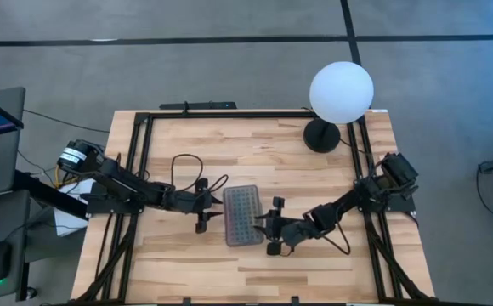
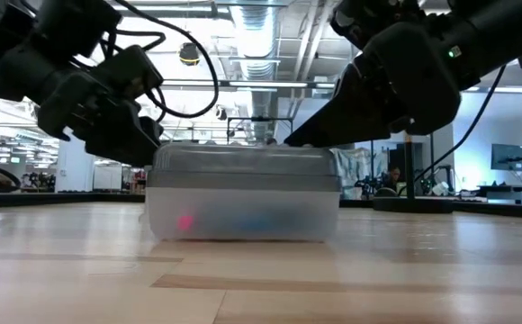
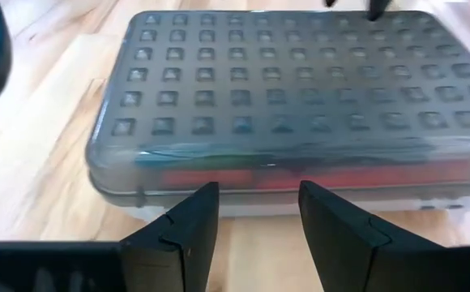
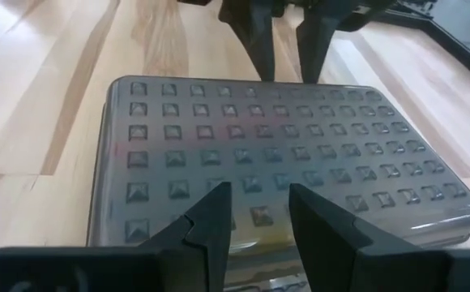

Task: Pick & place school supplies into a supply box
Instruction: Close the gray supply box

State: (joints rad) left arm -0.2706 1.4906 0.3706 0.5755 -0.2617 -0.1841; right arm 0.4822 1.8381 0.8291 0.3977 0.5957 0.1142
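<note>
- Grey, stud-patterned plastic forms the lid of the small clear rectangular supply box (image 1: 241, 215), which lies shut near the middle of the pale wooden slatted table (image 1: 255, 136), its long side running away from the front edge
- Through the frosted wall in the low view, blurred pink and blue shapes of the school supplies (image 2: 187, 221) show inside the box; the left wrist view shows red and green streaks under the lid rim
- Left gripper (image 1: 202, 206), dark and two-fingered, sits just beside the box's left long side, pointing at it; its jaws stand apart with nothing between them, fingertips near the box wall but whether they touch it cannot be told
- Right gripper (image 1: 274, 225) comes in from the box's right long side, its fingers (image 4: 219, 212) over the lid's edge; the jaws are apart and grip nothing, and contact with the lid cannot be told
- A black-based lamp with a round white globe (image 1: 341, 92) stands at the table's far right corner, well apart from the box
</note>
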